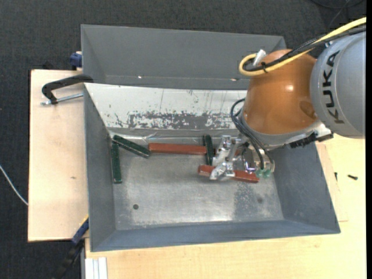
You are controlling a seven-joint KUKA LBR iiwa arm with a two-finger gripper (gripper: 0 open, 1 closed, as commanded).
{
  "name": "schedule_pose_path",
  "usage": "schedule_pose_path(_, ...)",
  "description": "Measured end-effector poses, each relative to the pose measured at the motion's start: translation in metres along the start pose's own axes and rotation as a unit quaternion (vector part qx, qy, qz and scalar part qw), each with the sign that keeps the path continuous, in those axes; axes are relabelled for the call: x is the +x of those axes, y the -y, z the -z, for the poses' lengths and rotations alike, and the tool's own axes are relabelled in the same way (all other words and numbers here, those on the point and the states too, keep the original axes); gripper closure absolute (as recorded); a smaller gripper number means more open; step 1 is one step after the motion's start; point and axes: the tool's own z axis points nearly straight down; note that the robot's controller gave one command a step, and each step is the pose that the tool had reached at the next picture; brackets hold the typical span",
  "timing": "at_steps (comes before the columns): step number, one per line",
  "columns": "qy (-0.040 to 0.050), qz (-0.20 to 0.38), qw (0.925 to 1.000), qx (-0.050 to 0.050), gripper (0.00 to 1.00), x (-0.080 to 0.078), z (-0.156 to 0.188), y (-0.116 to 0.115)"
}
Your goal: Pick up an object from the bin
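A short, flat red stick (204,170) lay on the floor of the bin (174,205), somewhat right of the middle. It lay almost across the view, its right end a little nearer the front wall. Its middle part was covered.

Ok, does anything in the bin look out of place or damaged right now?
Nothing spilled or broken. The bin's back wall is scuffed, apparently just wear. The sticks lie loose: two green ones meeting at an angle on the left, a short red one under the gripper.
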Motion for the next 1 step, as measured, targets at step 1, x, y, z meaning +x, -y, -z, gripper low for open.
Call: schedule_pose_path(1, 0.0042, -0.013, 0.9999, 0.000, 1.00, -0.0086, 0.0447, 0.0040)
